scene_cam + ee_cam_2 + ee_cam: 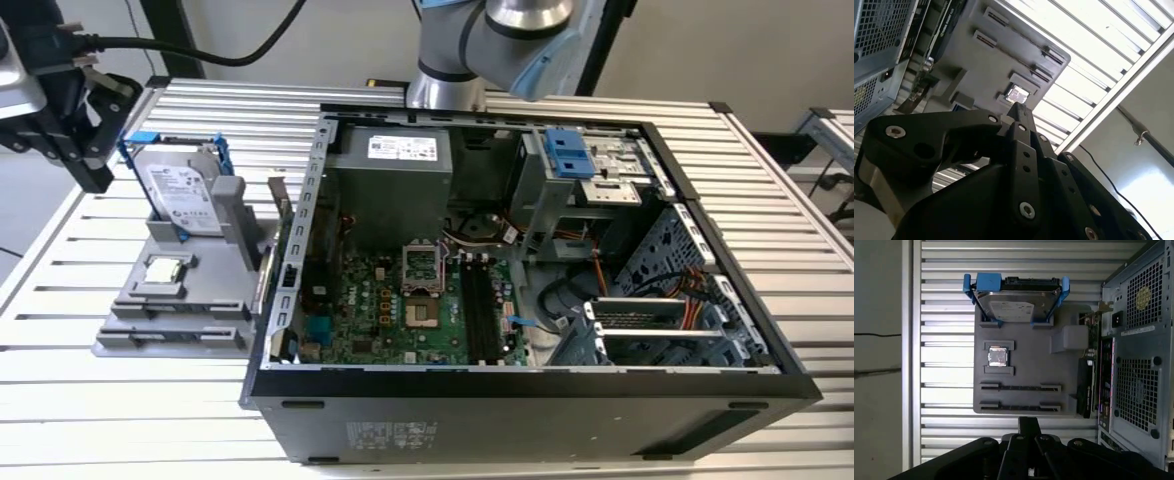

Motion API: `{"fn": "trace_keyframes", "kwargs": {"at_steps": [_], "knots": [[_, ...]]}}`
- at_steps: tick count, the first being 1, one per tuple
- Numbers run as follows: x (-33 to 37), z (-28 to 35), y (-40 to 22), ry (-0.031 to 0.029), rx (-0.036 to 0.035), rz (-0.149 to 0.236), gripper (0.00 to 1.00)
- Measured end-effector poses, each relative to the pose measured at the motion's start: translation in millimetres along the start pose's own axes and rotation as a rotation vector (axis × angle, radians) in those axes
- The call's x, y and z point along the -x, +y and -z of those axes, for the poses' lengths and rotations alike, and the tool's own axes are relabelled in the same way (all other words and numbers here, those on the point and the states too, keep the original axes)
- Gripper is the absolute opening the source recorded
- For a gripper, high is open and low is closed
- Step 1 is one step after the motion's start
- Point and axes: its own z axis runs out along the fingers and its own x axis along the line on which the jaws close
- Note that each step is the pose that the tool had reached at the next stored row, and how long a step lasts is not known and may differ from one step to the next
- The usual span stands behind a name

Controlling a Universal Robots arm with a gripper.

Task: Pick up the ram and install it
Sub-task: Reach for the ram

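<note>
My black gripper (pixel 94 175) hangs high over the slatted table at the exterior view's left, beside the grey parts holder (pixel 200 300) and apart from it. Its fingers (pixel 1029 422) meet in a single tip in both wrist views, gripper (pixel 1018 107) shut with nothing between them. The grey holder (pixel 1029 345) has two long narrow slots (pixel 1020 388) with dark lines inside. I cannot tell whether the ram stands in them. On the green motherboard (pixel 387 310) in the open computer case (pixel 534 380), long black memory slots (pixel 478 305) run side by side.
A silver hard drive in blue rails (pixel 180 185) stands upright at the holder's far end, a square processor chip (pixel 998 357) lies mid-holder, and a dark card with a metal bracket (pixel 1088 385) stands between holder and case. A black cable (pixel 200 50) trails from the gripper.
</note>
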Motion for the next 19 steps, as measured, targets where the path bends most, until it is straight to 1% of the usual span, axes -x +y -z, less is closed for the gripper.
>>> {"fn": "trace_keyframes", "kwargs": {"at_steps": [14, 16, 19], "knots": [[-0.3, 0.0, 0.0, 0.0000, 0.0000, 0.000, 0.00], [-0.4, 0.0, 0.0, 0.0003, 0.0001, 0.005, 0.00], [-0.4, 0.1, 0.0, 0.0012, -0.0001, 0.026, 0.00]]}}
